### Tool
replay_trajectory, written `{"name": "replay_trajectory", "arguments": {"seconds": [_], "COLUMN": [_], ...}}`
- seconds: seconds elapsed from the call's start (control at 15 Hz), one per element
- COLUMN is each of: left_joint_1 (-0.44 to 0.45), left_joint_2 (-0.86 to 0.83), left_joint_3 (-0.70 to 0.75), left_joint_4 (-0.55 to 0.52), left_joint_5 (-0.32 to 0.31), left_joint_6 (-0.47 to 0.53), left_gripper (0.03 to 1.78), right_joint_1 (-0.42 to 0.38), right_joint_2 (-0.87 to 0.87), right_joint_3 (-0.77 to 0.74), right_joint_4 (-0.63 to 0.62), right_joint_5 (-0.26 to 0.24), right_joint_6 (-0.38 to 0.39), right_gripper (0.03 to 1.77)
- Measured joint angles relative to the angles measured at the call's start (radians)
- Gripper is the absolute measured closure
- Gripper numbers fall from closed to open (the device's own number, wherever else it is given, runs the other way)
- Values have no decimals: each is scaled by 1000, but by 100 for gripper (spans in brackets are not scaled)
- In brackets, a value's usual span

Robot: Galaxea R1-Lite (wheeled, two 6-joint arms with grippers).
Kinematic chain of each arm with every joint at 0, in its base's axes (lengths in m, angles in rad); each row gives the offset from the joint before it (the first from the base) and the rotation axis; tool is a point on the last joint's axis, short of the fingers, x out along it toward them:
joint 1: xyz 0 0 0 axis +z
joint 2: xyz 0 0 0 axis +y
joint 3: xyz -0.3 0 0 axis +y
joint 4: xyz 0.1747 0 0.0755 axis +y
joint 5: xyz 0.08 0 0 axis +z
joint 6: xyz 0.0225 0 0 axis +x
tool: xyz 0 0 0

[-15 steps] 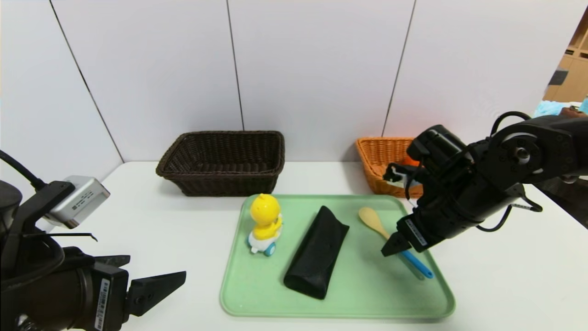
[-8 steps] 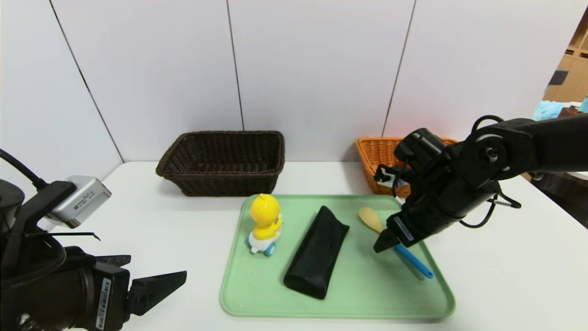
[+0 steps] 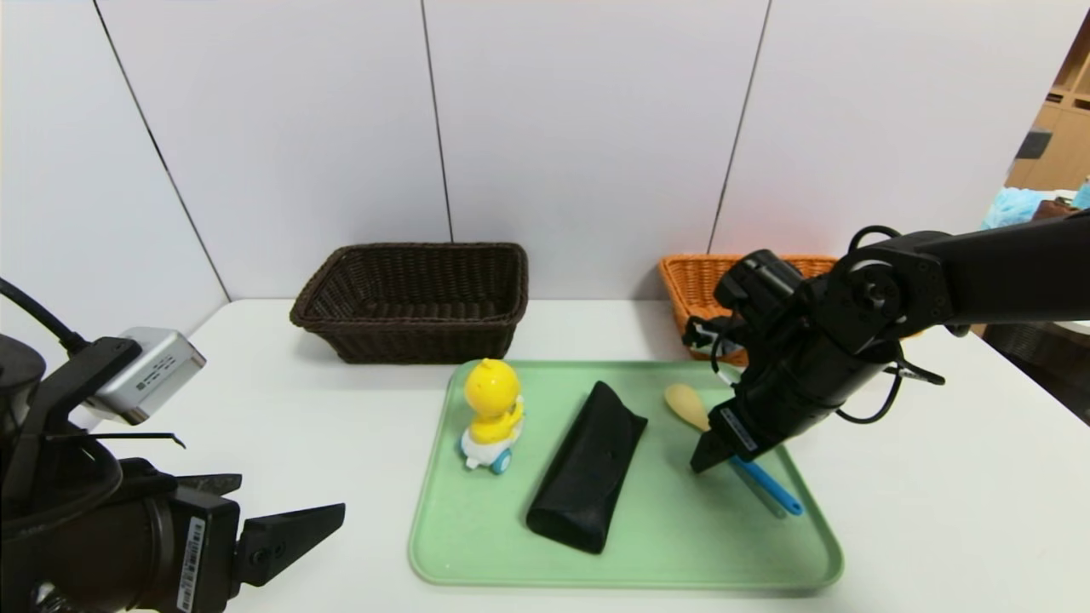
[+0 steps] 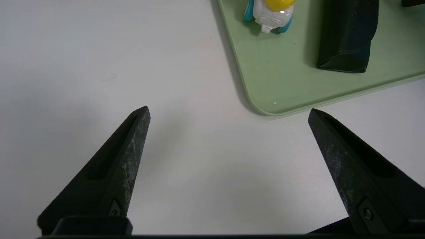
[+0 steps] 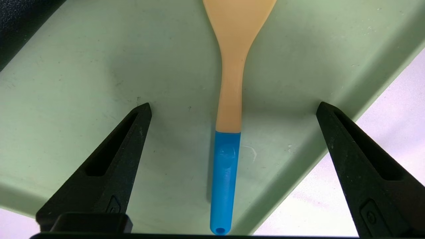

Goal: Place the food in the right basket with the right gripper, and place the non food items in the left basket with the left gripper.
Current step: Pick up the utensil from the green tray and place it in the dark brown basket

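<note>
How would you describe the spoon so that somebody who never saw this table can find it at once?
Find the green tray at the middle of the white table. Three things lie on it; the spoon is at its right side, beyond the black pouch, under the open right gripper. It alone is thin and flat, pale wood with a blue handle.

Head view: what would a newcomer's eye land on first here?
The right gripper, fingers open, hangs over the blue-handled spoon on the green tray. Beside it on the tray stand a yellow duck toy and a black pouch.
</note>
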Motion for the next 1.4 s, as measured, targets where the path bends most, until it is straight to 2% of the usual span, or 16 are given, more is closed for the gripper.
{"name": "replay_trajectory", "arguments": {"seconds": [0.73, 1.0, 1.2, 1.27, 1.33, 1.4], "left_joint_1": [0, 0, 0, 0, 0, 0], "left_joint_2": [-4, -5, -4, -3, -3, -1], "left_joint_3": [3, 2, 1, 1, 0, 0], "left_joint_4": [0, 0, 0, 0, 0, 0], "left_joint_5": [1, 0, 0, -1, 0, 0], "left_joint_6": [0, 0, 0, 0, 0, 0], "left_gripper": [12, 12, 12, 12, 12, 12], "right_joint_1": [24, 26, 24, 24, 24, 24], "right_joint_2": [1, 0, -2, -3, -3, -3], "right_joint_3": [6, 5, 1, 1, 1, 1], "right_joint_4": [29, 27, 26, 26, 25, 25], "right_joint_5": [-38, -53, -61, -63, -65, -65], "right_joint_6": [9, 4, 4, 3, 4, 4], "right_gripper": [10, 72, 102, 129, 169, 166]}}
